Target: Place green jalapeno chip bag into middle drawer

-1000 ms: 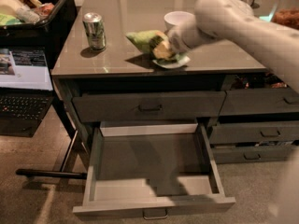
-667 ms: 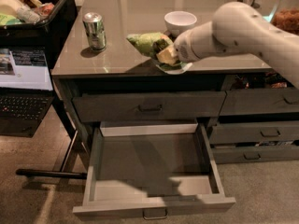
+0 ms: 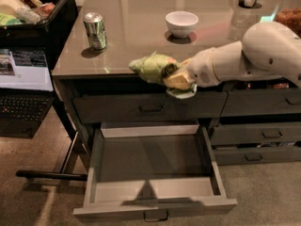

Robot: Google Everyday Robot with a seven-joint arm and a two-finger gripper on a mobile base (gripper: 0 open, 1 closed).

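Note:
The green jalapeno chip bag (image 3: 151,68) is a crinkly light-green foil bag held in the air at the counter's front edge, in front of the top drawer front. My gripper (image 3: 175,78) is shut on the bag's right end, with the white arm (image 3: 244,55) reaching in from the right. The middle drawer (image 3: 151,188) is pulled wide open below, its grey floor bare. The bag hangs above the drawer's back part.
A green-and-silver soda can (image 3: 95,30) and a white bowl (image 3: 181,22) stand on the grey counter (image 3: 136,13). A black bin (image 3: 42,13) with items and a laptop (image 3: 23,86) are at the left. Narrower drawers (image 3: 263,133) are at the right.
My gripper has lifted the chip bag off the counter and carried it forward and down, past the counter's front edge, toward the open drawer.

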